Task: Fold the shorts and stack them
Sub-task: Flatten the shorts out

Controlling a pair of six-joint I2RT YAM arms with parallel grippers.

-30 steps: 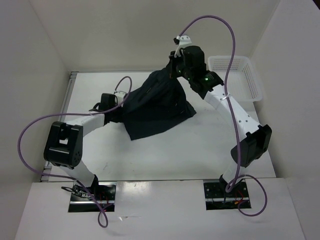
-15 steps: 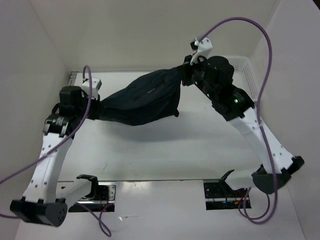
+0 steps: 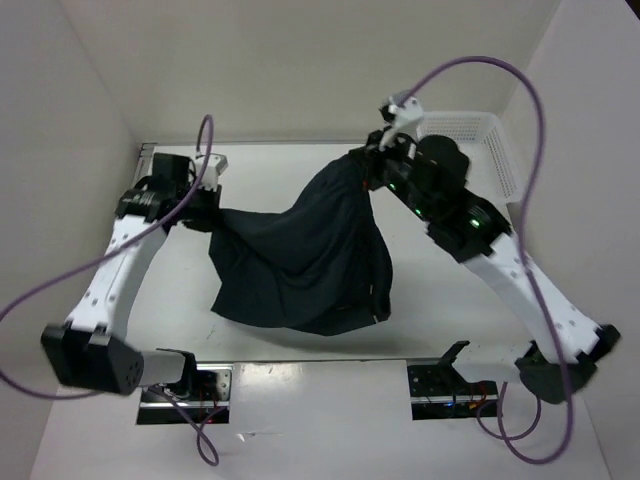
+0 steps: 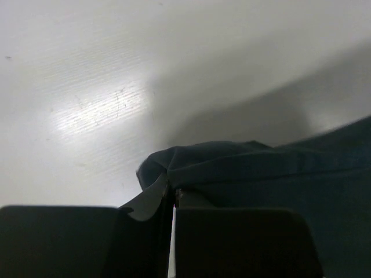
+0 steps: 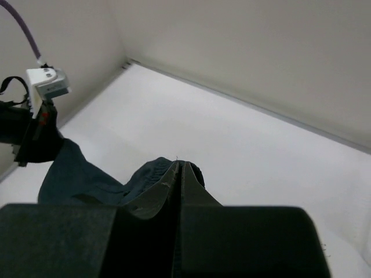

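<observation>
The dark navy shorts (image 3: 305,255) hang between my two grippers above the table, sagging down toward the near edge. My left gripper (image 3: 208,215) is shut on the shorts' left corner, seen as bunched dark cloth (image 4: 214,165) in the left wrist view. My right gripper (image 3: 366,172) is shut on the right corner at the back; the right wrist view shows the fabric (image 5: 148,176) pinched between closed fingers. The lower hem lies near the front of the table. No white tag shows.
A white mesh basket (image 3: 480,135) stands at the back right, behind the right arm. White walls enclose the table (image 3: 450,310) on three sides. Purple cables loop above both arms.
Both grippers kept their hold. The left arm moved inward and back, the shorts dropped from a taut stretch into a deep sag, spreading toward the near edge.
</observation>
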